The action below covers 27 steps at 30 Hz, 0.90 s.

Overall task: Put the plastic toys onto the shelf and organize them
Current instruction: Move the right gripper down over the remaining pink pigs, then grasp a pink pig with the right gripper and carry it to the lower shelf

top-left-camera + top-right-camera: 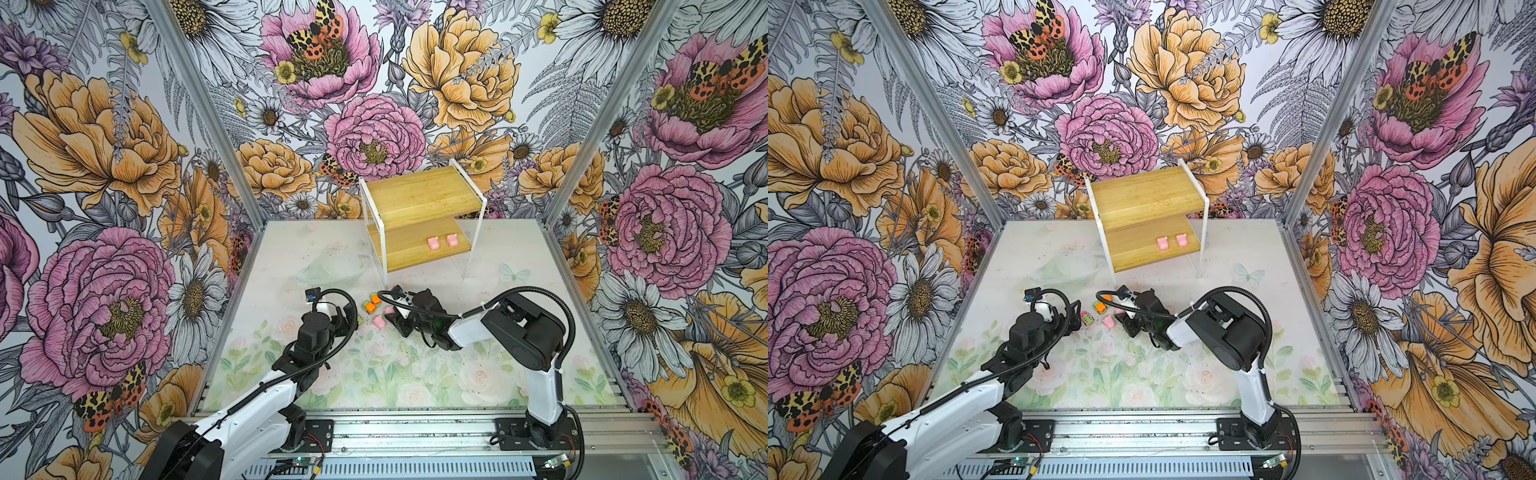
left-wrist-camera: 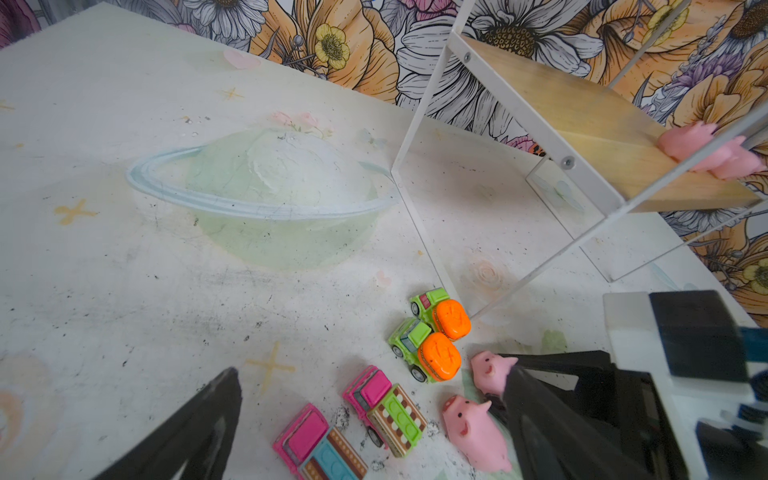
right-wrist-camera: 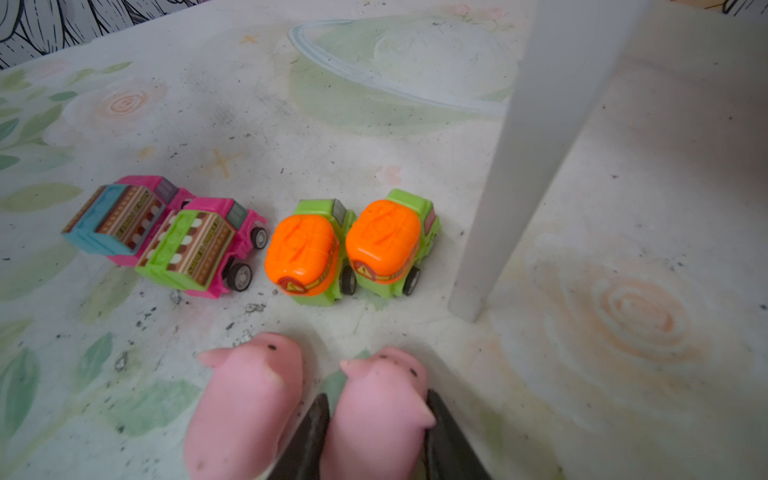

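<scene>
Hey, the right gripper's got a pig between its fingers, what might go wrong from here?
The right gripper is shut on the clamped pig, but a neighbouring pig seems to touch one of its fingers; lifting may drag or topple it. The shelf leg stands close by, so the rising arm could clip it. Two shelved pigs sit on the lower board; setting another beside them could knock them.

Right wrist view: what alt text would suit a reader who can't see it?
The right gripper clasps a pink pig toy on the table, a second pig beside it. Beyond stand two orange-and-green cars, two pink cars and the shelf's white leg.
</scene>
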Available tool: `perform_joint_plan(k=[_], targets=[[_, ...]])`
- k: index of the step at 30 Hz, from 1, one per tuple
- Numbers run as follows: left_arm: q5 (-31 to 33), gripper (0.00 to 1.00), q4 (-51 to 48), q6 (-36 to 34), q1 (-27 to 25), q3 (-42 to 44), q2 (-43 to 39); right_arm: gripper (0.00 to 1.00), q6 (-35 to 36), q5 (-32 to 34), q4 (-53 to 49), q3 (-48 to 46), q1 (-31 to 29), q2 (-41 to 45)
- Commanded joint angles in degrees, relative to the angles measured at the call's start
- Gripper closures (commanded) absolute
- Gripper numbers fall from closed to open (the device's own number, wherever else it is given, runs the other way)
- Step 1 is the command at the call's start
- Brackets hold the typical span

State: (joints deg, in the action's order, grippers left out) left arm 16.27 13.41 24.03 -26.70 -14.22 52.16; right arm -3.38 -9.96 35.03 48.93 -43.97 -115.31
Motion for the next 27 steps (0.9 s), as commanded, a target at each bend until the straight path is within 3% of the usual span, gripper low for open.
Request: perform_joint_plan(k=[1,11,19,27], targets=[[0.16,0.01,0.15,-0.48,0.68,0.86,0.13,0.67,1.26,-2.45,2.71,-1.16,-0.29,0.17],[-0.10,0.01,0.11,-0.47,0.82,0.81,0.22,0.76,-0.09,-5.40,5.83,-5.67,1.47,5.22],[-0.46,0.01,0.13,-0.74,1.03,0.68,0.22,0.75,-3.03,-3.75,6.19,-11.25,7.01,20.15],[-0.96,0.01,0.47,-0.91,1.27,0.55,0.48,0.72,-1.82,2.78,-2.59,-4.20,11.73,26.20]])
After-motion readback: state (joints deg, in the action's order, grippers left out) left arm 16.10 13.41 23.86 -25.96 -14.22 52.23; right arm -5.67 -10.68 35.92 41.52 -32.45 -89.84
